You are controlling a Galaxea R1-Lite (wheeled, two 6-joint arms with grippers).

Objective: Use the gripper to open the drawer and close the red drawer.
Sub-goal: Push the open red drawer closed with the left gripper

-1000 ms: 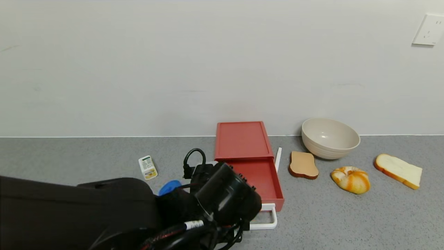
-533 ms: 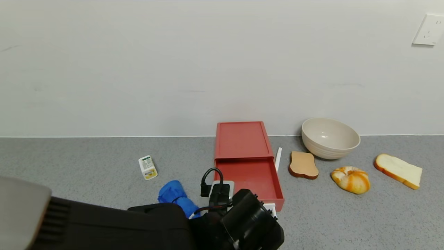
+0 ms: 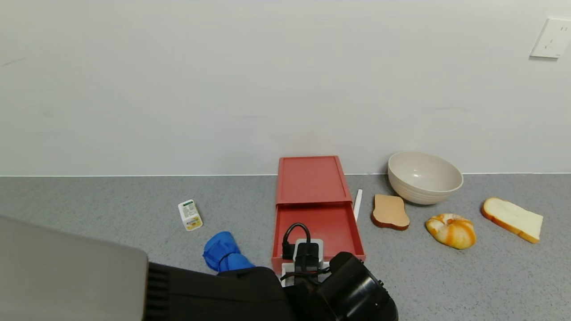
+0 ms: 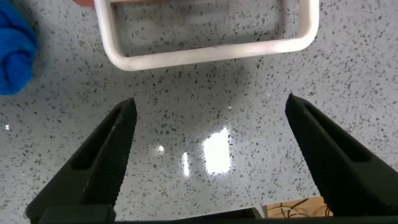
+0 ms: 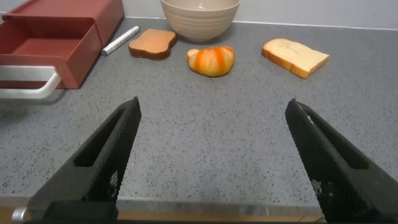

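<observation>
The salmon-red drawer (image 3: 311, 179) stands against the back wall with its tray (image 3: 328, 223) slid out toward me and empty. My left arm (image 3: 343, 292) lies over the tray's front, hiding most of the white loop handle in the head view. In the left wrist view the handle (image 4: 205, 53) juts out above the counter just beyond my left gripper (image 4: 210, 102), which is open wide and empty, touching nothing. My right gripper (image 5: 212, 104) is open and empty over the counter's front edge; the drawer (image 5: 56, 37) and its handle (image 5: 31, 87) show off to its side.
A beige bowl (image 3: 424, 177), a brown toast slice (image 3: 390, 211), an orange bun (image 3: 450, 230) and a white bread slice (image 3: 512, 219) lie right of the drawer. A white pen (image 3: 357, 204) lies beside the tray. A blue cloth (image 3: 223, 256) and a small carton (image 3: 190, 215) lie left.
My left arm has swung to the right, from the tray's left side to in front of the handle. The drawer and the other things have not moved.
</observation>
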